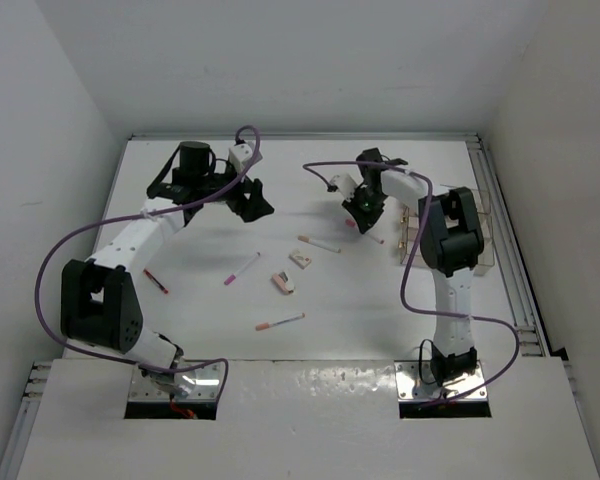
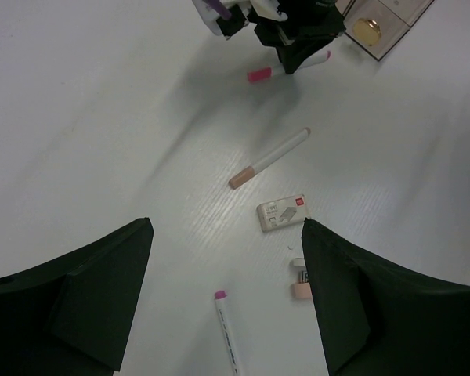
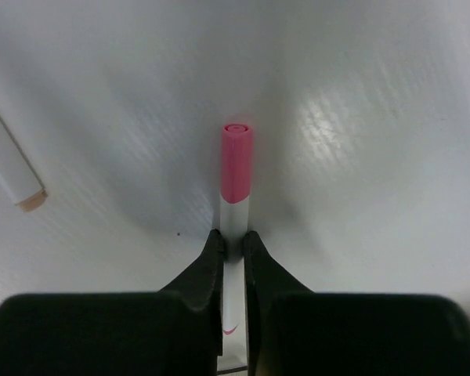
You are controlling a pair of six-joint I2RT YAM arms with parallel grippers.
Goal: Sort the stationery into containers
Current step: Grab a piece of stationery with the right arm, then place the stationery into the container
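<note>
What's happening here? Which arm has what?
The right tool is shut on a pink-capped pen near the clear box. I can't tell whether the pen has left the table. The left tool is open and empty, hovering over the middle of the table. Four loose pens, an eraser and a small stapler lie unsorted there.

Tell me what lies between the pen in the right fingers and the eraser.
One tan-capped white pen, lying loose, touching neither the held pink-capped pen nor the eraser. The left wrist view shows it clearly.
</note>
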